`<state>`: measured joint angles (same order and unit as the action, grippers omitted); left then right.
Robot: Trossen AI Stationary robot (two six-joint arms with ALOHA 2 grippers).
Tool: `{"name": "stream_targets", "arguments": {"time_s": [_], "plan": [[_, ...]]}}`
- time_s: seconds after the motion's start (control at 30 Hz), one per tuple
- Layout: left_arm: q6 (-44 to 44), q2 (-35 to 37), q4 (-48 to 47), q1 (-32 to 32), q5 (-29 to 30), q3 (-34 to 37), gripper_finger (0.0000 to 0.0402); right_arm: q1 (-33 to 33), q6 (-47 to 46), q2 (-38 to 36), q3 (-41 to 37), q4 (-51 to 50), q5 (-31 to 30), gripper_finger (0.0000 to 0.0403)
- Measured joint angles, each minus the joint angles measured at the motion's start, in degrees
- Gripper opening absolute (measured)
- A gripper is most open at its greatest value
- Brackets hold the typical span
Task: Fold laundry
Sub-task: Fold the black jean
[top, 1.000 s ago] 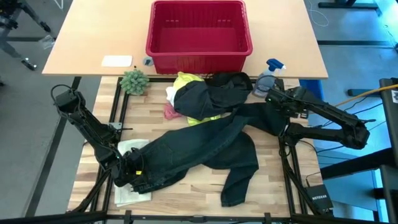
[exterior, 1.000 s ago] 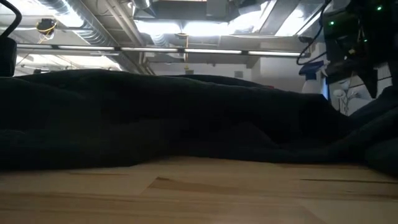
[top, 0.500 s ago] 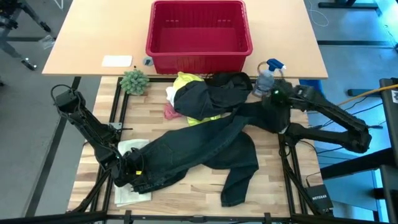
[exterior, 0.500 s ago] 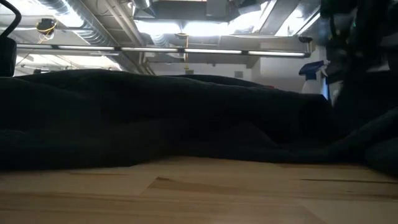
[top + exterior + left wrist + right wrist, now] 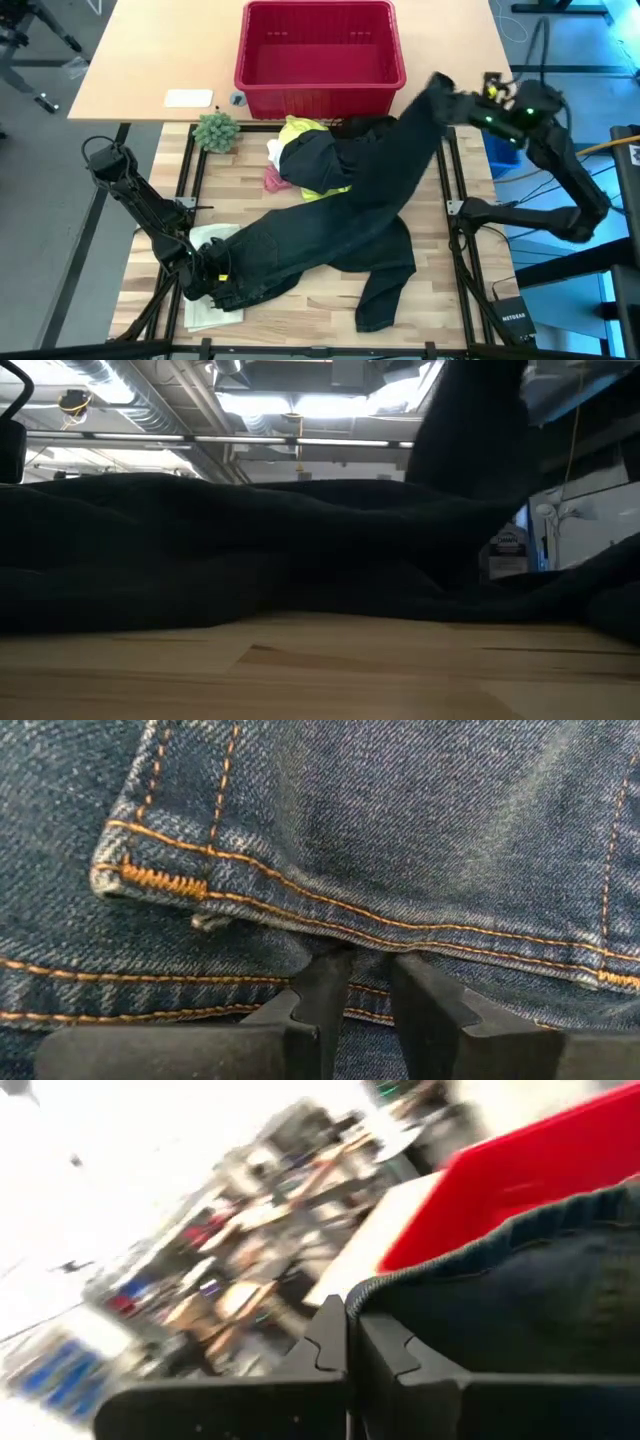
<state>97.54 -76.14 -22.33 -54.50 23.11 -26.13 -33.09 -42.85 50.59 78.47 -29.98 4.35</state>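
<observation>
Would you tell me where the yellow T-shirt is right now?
In the high view, the yellow T-shirt lies just in front of the red basket, partly covered by the dark trousers.

Coarse denim trousers point(image 5: 400, 820); glossy plastic basket point(image 5: 320, 45)

Dark trousers point(image 5: 330, 235) lay sprawled diagonally across the counter, one leg lifted off it toward the far right, the waistband at the near left. Yellow T-shirt point(image 5: 300, 135) lay crumpled partly beneath them; pink cloth point(image 5: 274, 181) and white cloth point(image 5: 274, 152) beside it.
</observation>
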Motion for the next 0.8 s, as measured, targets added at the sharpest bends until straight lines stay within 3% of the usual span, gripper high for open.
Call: {"name": "stream_targets", "arguments": {"time_s": [0.2,0.5,0.67,0.8], "plan": [[0.59,0.0,-0.01,0.0,0.09,0.0,0.0076,13.84,-0.3,10.35,0.29,13.34,3.79,0.0],[0.59,0.0,-0.04,0.02,0.22,0.0,0.0076,27.86,-7.32,29.34,1.59,36.92,15.24,0.0],[0.57,0.0,-0.04,0.02,0.55,0.0,0.0076,32.03,-6.47,41.78,13.29,38.72,25.01,0.0],[0.35,-0.13,-0.96,0.11,2.54,0.14,0.0076,34.54,-5.9,52.59,29.0,44.15,36.02,0.0]]}}
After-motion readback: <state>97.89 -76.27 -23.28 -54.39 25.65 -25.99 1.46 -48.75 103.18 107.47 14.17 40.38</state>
